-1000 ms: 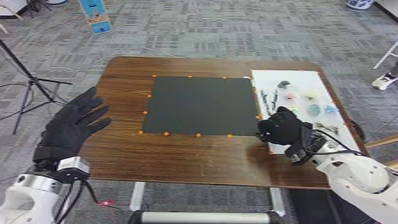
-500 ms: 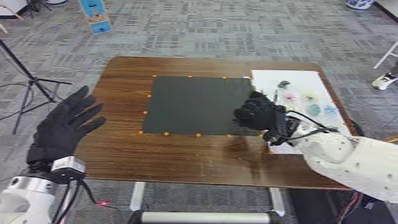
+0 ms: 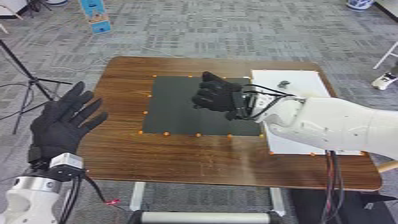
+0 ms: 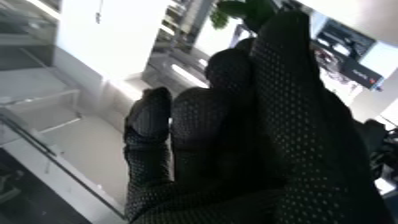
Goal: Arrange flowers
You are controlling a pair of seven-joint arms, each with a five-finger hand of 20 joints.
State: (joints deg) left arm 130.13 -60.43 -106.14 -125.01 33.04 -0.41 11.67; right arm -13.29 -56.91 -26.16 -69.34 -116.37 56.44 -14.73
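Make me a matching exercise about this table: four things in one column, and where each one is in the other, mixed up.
Things:
1. Dark sheet
2. White sheet
3. Left hand
4. Right hand

Places:
A. Above the dark sheet, at the end of the arm that comes in from the right
B. On the right part of the table, partly hidden by the right arm
C. By the table's left edge, with fingers open
D. Around the middle of the tabletop

Right pairs: 1-D, 2-B, 3-C, 4-A
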